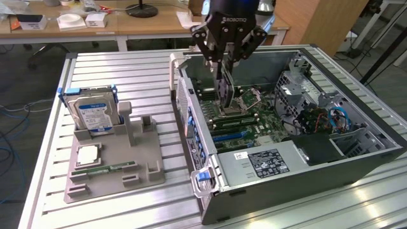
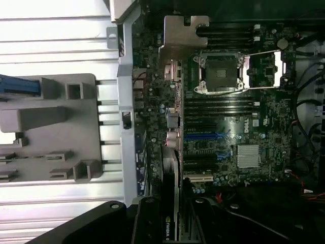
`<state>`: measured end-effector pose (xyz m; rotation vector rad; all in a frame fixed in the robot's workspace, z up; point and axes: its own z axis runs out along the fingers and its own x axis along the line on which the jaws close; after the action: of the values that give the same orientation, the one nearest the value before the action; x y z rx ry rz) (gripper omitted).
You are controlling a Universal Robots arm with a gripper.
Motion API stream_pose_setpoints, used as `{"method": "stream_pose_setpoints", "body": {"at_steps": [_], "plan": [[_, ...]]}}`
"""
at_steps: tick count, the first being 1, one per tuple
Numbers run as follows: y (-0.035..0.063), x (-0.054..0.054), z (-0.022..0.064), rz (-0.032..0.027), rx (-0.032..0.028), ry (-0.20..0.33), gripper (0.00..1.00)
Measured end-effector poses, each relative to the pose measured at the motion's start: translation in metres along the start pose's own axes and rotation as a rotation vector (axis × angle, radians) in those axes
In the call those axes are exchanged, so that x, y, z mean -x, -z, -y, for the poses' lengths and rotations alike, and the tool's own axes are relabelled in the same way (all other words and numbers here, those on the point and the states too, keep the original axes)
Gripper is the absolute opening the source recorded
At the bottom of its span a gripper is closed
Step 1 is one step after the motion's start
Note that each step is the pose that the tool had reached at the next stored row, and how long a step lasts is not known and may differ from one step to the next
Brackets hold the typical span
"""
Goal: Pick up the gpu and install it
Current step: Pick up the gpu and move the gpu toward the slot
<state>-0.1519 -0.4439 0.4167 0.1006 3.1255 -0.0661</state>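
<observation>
The gpu (image 1: 224, 93), a thin dark card, hangs edge-down from my gripper (image 1: 224, 64), which is shut on its upper edge. It is over the open computer case (image 1: 184, 95), well above the motherboard (image 1: 254, 121), near the CPU socket (image 1: 247, 99). The blue expansion slots (image 1: 230, 137) lie closer to the case's rear. In the wrist view the gpu (image 2: 171, 168) runs edge-on away from the gripper (image 2: 170, 226), and its silver bracket (image 2: 180, 35) is at the far end beside the CPU socket (image 2: 221, 73).
On the exterior view's left a grey fixture (image 1: 114, 157) holds a hard drive (image 1: 94, 112), a CPU chip (image 1: 87, 155) and a green memory stick (image 1: 105, 169). A power supply (image 1: 267, 162) and a drive cage with cables (image 1: 318, 114) crowd the case. The table is slatted aluminium (image 1: 127, 71).
</observation>
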Motion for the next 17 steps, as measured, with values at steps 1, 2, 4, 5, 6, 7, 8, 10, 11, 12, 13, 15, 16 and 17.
{"method": "stream_pose_setpoints", "body": {"at_steps": [1, 2, 4, 5, 6, 7, 8, 10, 11, 12, 13, 15, 16, 17], "plan": [[0.0, 0.004, -0.0003, 0.0009, 0.0, 0.0, 0.26], [-0.0001, 0.008, -0.0006, 0.0014, 0.0, 0.0, 0.26], [-0.0002, 0.017, -0.0011, 0.002, 0.0, 0.0, 0.26], [-0.0002, 0.022, -0.0014, 0.0023, 0.0, 0.0, 0.26], [-0.0003, 0.026, -0.0017, 0.0026, 0.0, 0.0, 0.26], [-0.0003, 0.031, -0.0021, 0.003, 0.0001, 0.0, 0.26], [-0.0004, 0.035, -0.0024, 0.0035, 0.0002, 0.0, 0.26], [-0.0005, 0.044, -0.0029, 0.0044, 0.0002, 0.0, 0.26], [-0.0006, 0.048, -0.0032, 0.0048, 0.0003, 0.0, 0.26], [-0.0006, 0.053, -0.0035, 0.0053, 0.0003, 0.0, 0.26], [-0.0007, 0.057, -0.0038, 0.0057, 0.0003, 0.0, 0.26], [-0.0008, 0.066, -0.0044, 0.0064, 0.0004, 0.0, 0.26], [-0.0008, 0.07, -0.0048, 0.0067, 0.0003, 0.0, 0.26], [-0.0009, 0.075, -0.0051, 0.007, 0.0003, 0.0, 0.26]]}}
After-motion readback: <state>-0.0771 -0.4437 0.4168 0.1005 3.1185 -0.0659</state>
